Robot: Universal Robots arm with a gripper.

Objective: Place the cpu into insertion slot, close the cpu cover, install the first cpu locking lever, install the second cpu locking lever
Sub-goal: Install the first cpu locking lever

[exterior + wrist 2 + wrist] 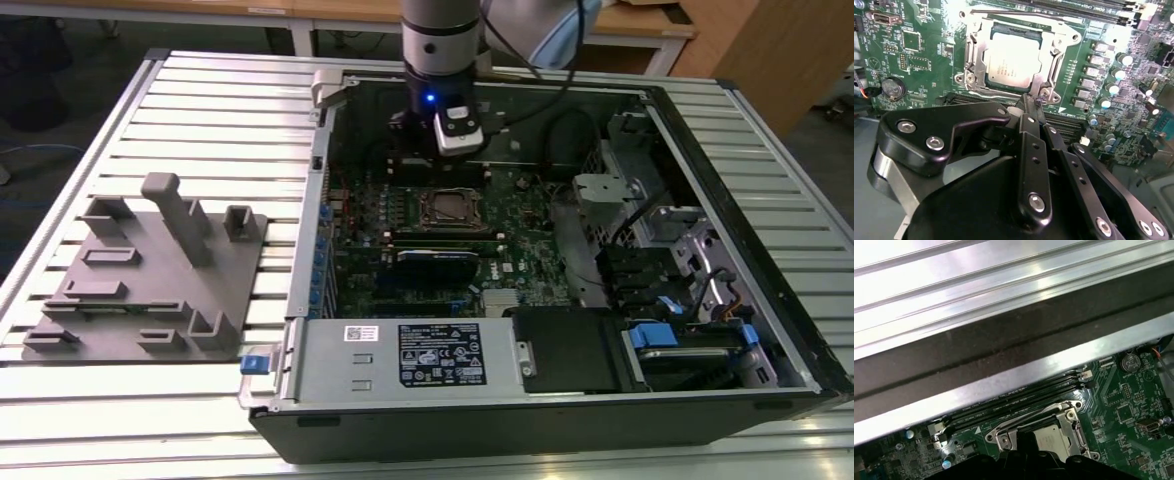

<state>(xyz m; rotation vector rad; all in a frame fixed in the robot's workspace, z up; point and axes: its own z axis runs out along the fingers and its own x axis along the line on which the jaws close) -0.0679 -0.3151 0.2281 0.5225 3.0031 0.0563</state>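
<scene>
Watching this from beside the desk (134, 110), I'd say the arm is on the locking-lever part of the job. The cpu (1014, 57) sits flat in the insertion slot (1016, 28) on the motherboard (914, 55) inside the open computer case (561, 400). The cpu cover (972, 55) is folded down over it with the silvery top showing through the window, so the first two steps look done to me. The gripper (1029, 102) hangs low over the board just beside the socket. Its fingers (1026, 145) are brought together with no gap I can see between the tips. Those tips are right at the socket's corner, touching or all but touching the little hooked end of a lever (1041, 98). I can't tell if the wire is pinched between them or if they're just pushing against it. Another thin lever rod (1019, 13) runs along the opposite edge of the cover, next to the memory slots (1079, 6). I honestly can't say whether that one is latched, so no idea if this is the first or second lever. My guess is this step calls for pressing the lever end down and nudging it sideways under its catch, keeping the tips off the cover. A grey fixture tray (147, 270) sits on the desk to the exterior view's left of the case.
</scene>
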